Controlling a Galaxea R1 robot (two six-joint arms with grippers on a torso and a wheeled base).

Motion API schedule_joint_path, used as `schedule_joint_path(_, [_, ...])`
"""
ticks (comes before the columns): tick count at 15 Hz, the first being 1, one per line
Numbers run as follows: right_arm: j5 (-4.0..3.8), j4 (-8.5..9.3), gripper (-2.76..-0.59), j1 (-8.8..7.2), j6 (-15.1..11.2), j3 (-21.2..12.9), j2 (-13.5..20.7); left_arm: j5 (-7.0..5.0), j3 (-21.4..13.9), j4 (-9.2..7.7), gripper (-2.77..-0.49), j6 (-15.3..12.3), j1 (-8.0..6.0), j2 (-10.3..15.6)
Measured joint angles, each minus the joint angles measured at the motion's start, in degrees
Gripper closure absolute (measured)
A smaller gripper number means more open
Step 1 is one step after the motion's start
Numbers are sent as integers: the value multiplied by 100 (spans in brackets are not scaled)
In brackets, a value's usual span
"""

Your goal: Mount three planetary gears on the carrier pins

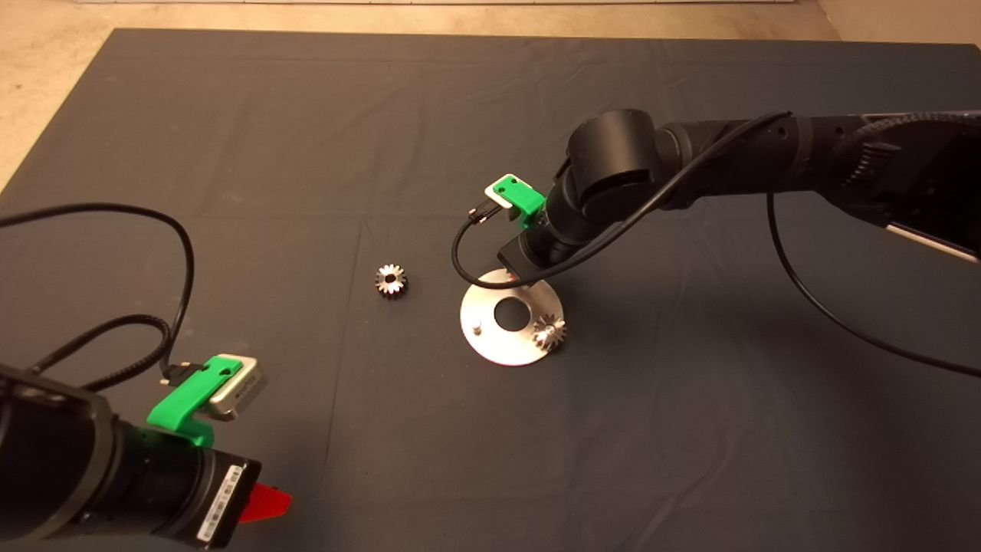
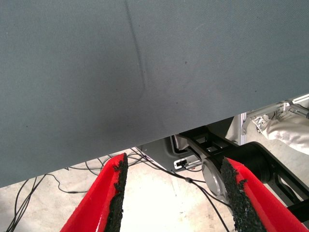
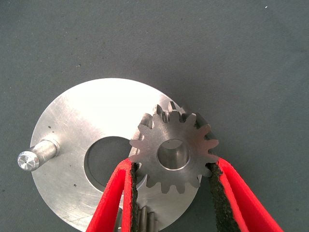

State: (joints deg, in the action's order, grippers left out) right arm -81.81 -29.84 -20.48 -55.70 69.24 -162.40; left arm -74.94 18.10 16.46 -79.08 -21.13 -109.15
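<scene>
A planetary gear, dark steel with blunt, evenly cut teeth and a round bore, is clamped between the black, grainy pads of the right gripper, above the flat brushed-silver disc with its large central hole. In the right wrist view one bare carrier pin, a short rounded silvery peg, is seen on the disc, and the teeth of a second gear show between the red fingers. In the head view the held gear is hidden by the right arm; a gear is seen at the disc's lower right rim and another lies on the creased dark mat left of the disc. The left gripper is parked at lower left, jaws partly open and empty.
</scene>
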Motion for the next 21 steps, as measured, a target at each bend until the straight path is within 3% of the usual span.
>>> schedule_joint_path(4, [-22, -2, -81, 69, 16, 0, 0, 0, 0, 2, -131, 0, 1, 0])
schedule_joint_path(21, [4, -2, -81, 76, 18, 21, 0, 2, 0, 0, -131, 0, 2, 15])
